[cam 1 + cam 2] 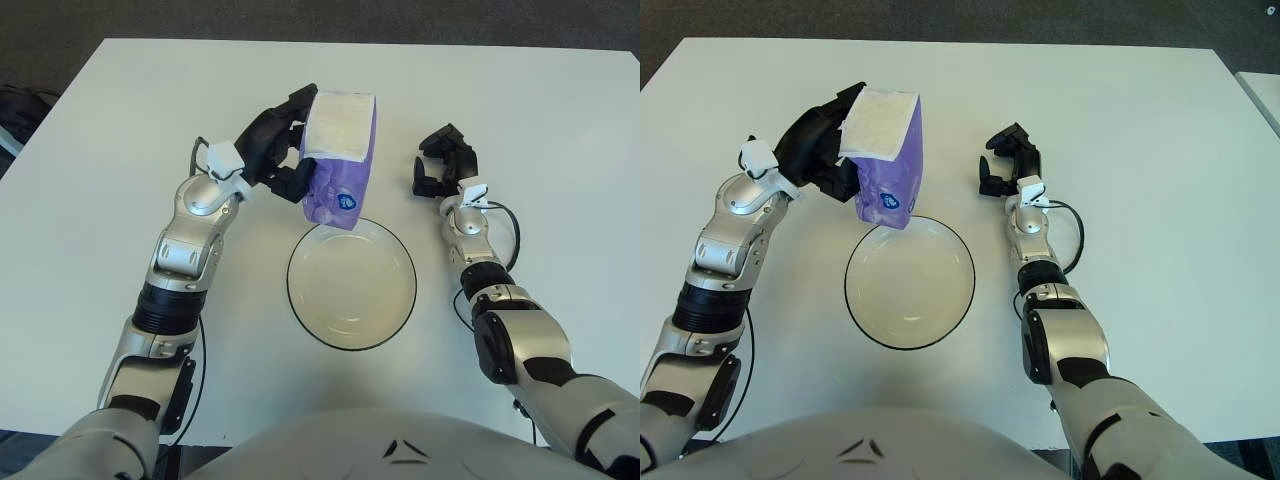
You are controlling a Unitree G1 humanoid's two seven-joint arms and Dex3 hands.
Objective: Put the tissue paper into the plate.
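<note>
One plate (351,283), seemingly empty

The plate (351,283) lay bare, open from above; the tissue pack (339,159) in the left hand (268,153) overhung its far rim.

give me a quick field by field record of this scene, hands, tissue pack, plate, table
left hand: raised over the table, fingers closed on the tissue pack
tissue pack: purple with a white top, held on end in the air, its lower end showing at the plate's far rim
plate: round, white with a dark rim, nothing in it, on the table between the arms
right hand: idle, to the right of the pack, holding nothing
table: white
task status: pack not yet in the plate
</note>
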